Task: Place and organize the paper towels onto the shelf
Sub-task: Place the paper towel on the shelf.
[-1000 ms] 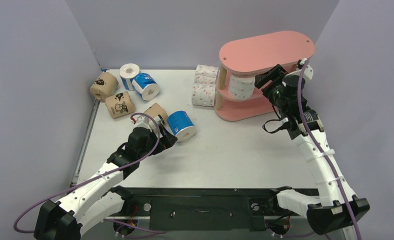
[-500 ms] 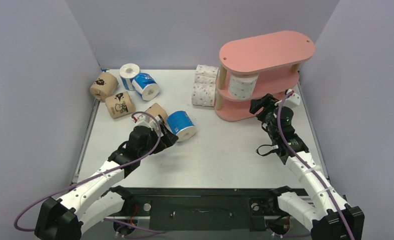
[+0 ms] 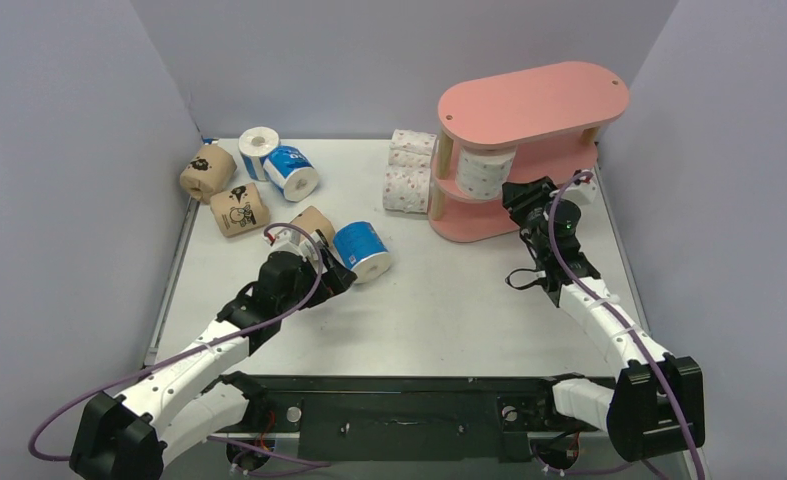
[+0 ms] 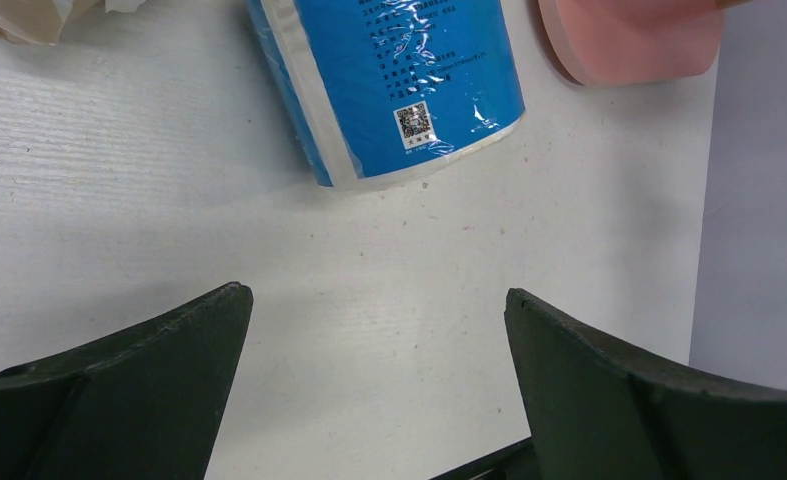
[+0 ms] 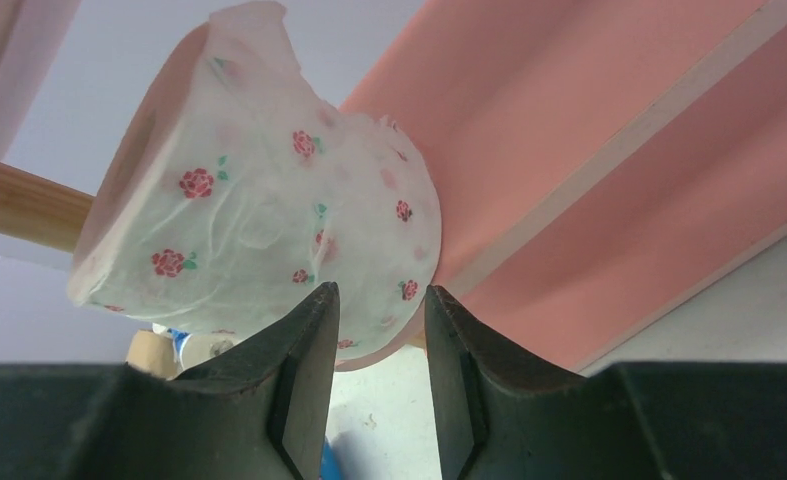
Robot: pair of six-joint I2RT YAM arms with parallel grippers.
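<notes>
The pink shelf (image 3: 529,100) stands at the back right, and one white paper towel roll with pink dots (image 3: 484,172) sits on its middle tier. My right gripper (image 3: 517,195) hangs just in front of that roll, below its level. In the right wrist view the roll (image 5: 259,220) and the shelf (image 5: 589,130) lie beyond my right gripper (image 5: 379,295), whose jaws are narrow but apart with nothing between them. My left gripper (image 3: 334,270) stands wide open next to a blue roll (image 3: 361,250). In the left wrist view that blue roll (image 4: 399,80) lies ahead of the left gripper (image 4: 374,300).
A brown roll (image 3: 311,222) lies behind the blue one. Two more brown rolls (image 3: 239,209) and two blue rolls (image 3: 291,172) lie at the back left. More white dotted rolls (image 3: 409,188) are stacked against the shelf's left end. Grey walls close in both sides.
My right gripper has drawn back from the shelf's middle tier and dropped lower, leaving the white roll there, and its jaws have narrowed. The left arm has not moved.
</notes>
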